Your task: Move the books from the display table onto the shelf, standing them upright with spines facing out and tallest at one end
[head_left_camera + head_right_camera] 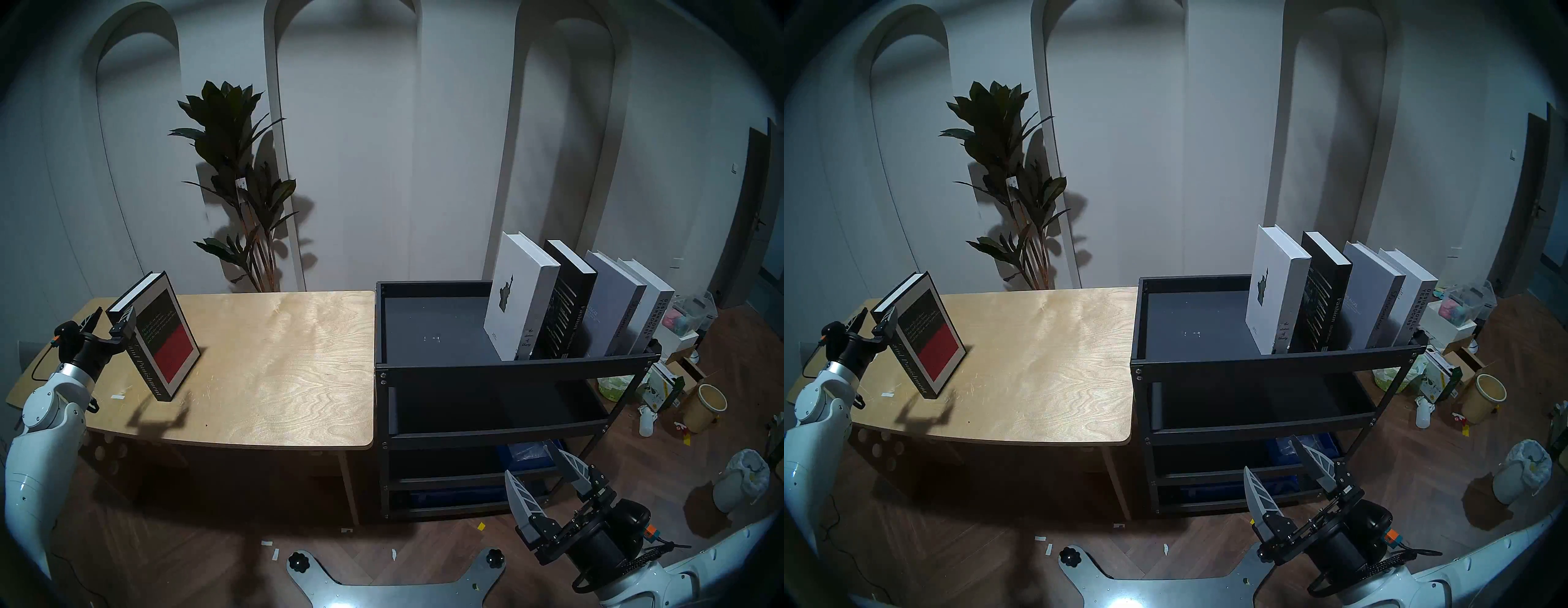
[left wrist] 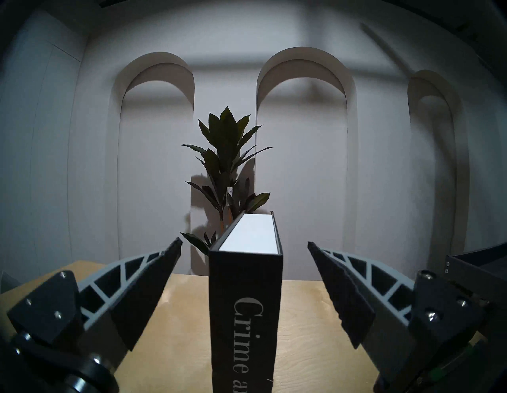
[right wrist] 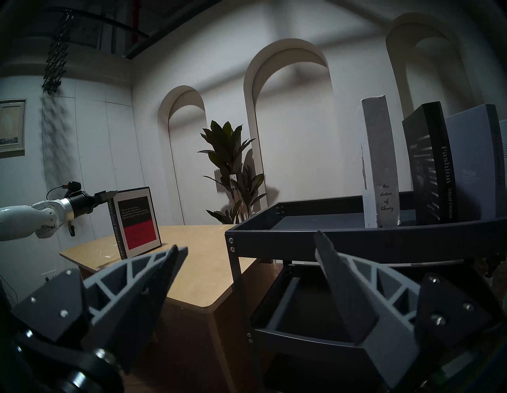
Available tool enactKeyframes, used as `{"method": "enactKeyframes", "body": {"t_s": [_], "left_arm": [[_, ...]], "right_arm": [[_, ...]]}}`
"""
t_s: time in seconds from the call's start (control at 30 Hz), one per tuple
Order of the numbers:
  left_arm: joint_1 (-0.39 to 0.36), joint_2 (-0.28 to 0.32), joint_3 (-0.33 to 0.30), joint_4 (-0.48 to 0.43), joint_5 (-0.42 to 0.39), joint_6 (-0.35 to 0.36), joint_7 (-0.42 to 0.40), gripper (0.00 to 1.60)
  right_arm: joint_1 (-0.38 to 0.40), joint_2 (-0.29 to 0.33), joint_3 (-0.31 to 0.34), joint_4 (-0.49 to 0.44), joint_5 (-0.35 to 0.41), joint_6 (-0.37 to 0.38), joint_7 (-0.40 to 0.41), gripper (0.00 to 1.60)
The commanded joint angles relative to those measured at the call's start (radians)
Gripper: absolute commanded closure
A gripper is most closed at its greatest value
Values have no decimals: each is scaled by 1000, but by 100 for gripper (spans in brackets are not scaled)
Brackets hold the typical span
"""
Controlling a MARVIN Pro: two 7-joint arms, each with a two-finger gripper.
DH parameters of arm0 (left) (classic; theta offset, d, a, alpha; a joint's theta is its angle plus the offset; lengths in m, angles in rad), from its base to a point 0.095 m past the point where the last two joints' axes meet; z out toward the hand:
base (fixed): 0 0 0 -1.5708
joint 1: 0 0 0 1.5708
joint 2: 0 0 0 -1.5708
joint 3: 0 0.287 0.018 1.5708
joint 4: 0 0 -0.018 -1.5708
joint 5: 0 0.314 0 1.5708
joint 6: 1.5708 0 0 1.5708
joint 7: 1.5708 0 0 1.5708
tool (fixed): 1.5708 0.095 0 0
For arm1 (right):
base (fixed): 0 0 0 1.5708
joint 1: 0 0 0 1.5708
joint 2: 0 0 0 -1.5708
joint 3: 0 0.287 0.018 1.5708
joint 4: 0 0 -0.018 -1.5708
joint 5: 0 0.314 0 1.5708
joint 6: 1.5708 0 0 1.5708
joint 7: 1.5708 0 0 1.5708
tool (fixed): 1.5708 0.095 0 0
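The black "Crime and Punishment" book (image 1: pixel 165 339) stands upright, leaning slightly, at the left end of the display table (image 1: pixel 275 361). My left gripper (image 1: pixel 112 316) is open and straddles the top of its spine (image 2: pixel 245 315), with a gap on each side of both fingers. Several books stand on the shelf's (image 1: pixel 509 367) top tier at its right end, spines out: white Statue of Liberty (image 1: pixel 509 297), black Fashion (image 1: pixel 568 305), a grey one (image 1: pixel 611 305) and white Design Hotels (image 1: pixel 653 314). My right gripper (image 1: pixel 534 463) is open and empty, raised in front of the shelf.
A tall potted plant (image 1: pixel 242 191) stands behind the table. Floor clutter lies right of the shelf: boxes, a tan bucket (image 1: pixel 706 407) and a white bin with a bag (image 1: pixel 740 479). The left half of the shelf's top tier is bare. My base plate (image 1: pixel 394 586) is below.
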State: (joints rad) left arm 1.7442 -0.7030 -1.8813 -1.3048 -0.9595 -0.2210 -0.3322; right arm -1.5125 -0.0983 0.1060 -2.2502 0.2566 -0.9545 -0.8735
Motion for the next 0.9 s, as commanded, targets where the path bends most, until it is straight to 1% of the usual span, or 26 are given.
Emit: {"method": "enactKeyframes", "body": {"t_s": [0.0,0.1,0.13,0.3,0.37,0.4,0.43,0.47,0.63,0.67,0.73,0.8,0.83,0.87], "left_arm": [[-112,31,20,62,-48,11,-64,0],[-145,30,34,102,-64,21,-90,0],[-147,32,36,109,-71,23,-99,0],[-196,17,62,162,-108,46,-151,0],[-219,10,75,185,-132,59,-189,0],[-214,13,78,187,-142,61,-206,0],[-235,4,86,202,-150,67,-223,0],[-239,1,90,208,-158,71,-237,0],[-266,-18,113,246,-197,81,-321,0],[-274,-21,117,258,-203,83,-348,10],[-278,-21,129,263,-195,69,-376,160],[-284,-20,143,268,-175,44,-397,160],[-277,-10,154,259,-139,6,-397,160],[-278,-10,159,257,-132,-8,-409,160]], "right_arm": [[-13,-2,3,-10,-34,-5,-65,0],[-17,-2,4,-10,-44,-5,-68,0],[-17,-2,6,-9,-46,-5,-69,0],[-19,-2,13,-6,-60,-5,-81,0],[-20,-2,15,-15,-70,-5,-81,0],[-22,-2,15,-20,-74,-5,-81,0],[-23,-2,14,-24,-78,-5,-80,0],[-25,-2,14,-27,-82,-5,-81,0],[-42,-7,6,-18,-103,-5,-92,0],[-46,-9,5,-15,-109,-5,-96,0],[-53,-14,3,-13,-120,-5,-104,0],[-59,-16,2,-12,-129,-5,-102,0],[-61,-17,1,-12,-134,-5,-106,0],[-64,-17,1,-12,-140,-5,-110,0]]}}
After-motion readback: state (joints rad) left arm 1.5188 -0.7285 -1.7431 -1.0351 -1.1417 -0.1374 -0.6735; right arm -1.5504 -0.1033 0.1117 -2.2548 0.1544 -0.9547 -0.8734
